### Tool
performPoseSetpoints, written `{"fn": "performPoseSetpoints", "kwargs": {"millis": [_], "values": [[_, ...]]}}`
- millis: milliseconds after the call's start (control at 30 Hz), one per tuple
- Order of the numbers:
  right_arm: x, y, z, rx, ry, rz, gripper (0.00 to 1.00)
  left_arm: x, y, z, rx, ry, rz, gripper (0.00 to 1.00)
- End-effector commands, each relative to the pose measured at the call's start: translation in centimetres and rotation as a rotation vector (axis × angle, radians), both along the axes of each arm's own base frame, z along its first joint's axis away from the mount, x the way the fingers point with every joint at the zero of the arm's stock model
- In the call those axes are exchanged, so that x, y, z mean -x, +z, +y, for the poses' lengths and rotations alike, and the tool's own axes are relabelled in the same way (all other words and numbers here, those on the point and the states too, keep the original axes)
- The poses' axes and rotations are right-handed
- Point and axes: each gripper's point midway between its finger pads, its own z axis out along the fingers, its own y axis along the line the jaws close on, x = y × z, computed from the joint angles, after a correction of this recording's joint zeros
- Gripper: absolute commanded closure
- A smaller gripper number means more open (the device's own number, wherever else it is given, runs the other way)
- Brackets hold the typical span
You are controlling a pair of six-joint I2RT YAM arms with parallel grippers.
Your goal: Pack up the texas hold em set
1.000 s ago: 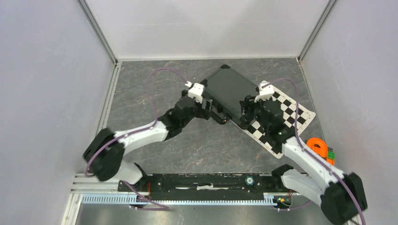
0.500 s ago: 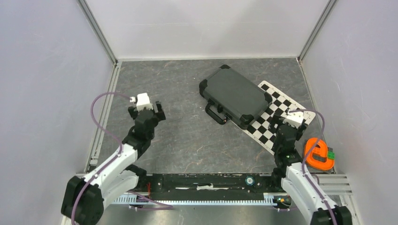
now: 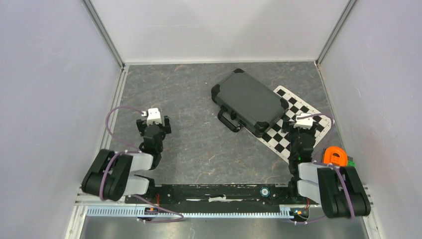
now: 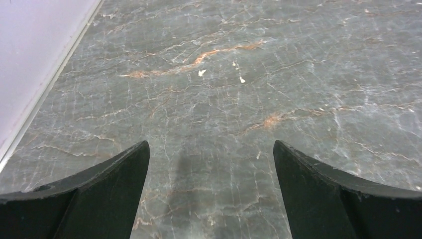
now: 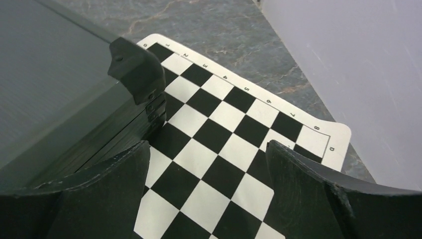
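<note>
The case (image 3: 249, 101) lies shut near the far right corner of the counter (image 3: 199, 149), partly on a checkered mat (image 3: 304, 113), with the left end effector (image 4: 211, 149) and right end effector (image 5: 208, 147) both wide and empty, so packing looks finished.

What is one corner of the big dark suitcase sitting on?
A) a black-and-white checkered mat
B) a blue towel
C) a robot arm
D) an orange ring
A: in the top view and the right wrist view, the right end of the closed dark grey hard case lies over the edge of the black-and-white checkered mat, while the rest of it is on the stone-patterned table.
</note>
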Motion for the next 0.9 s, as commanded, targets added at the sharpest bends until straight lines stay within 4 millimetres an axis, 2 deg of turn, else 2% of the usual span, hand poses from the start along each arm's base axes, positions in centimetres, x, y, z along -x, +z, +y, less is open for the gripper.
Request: {"fn": "performPoseSetpoints", "kwargs": {"millis": [0,67,133,167,200,267,300,867], "values": [[2.2,-1.4,0.6,0.053,0.054,-0.026,0.08,-3.2,3.3,0.3,0.028,-0.034,-0.199,0.0],[2.5,-1.8,0.5,0.052,0.05,-0.026,0.06,-3.7,3.1,0.4,0.033,-0.048,-0.22,0.0],[1.9,-1.2,0.9,0.065,0.071,-0.048,0.02,-4.5,1.8,-0.2,0.045,-0.095,-0.108,0.0],[1.5,-2.6,1.0,0.063,0.076,0.024,0.02,-5.1,1.8,-0.7,0.04,-0.131,-0.092,0.03],[1.1,-2.9,1.1,0.068,0.081,0.044,0.02,-5.2,2.0,-0.7,0.047,-0.14,-0.111,0.04],[1.2,-2.3,1.1,0.083,0.072,0.018,0.02,-5.0,1.9,-0.7,0.045,-0.148,-0.109,0.05],[1.2,-2.5,1.1,0.082,0.07,0.028,0.02,-5.0,2.0,-0.7,0.045,-0.146,-0.114,0.01],[1.1,-2.4,1.2,0.092,0.072,0.028,0.02,-5.7,1.6,-0.6,0.075,-0.182,-0.074,0.0]]}}
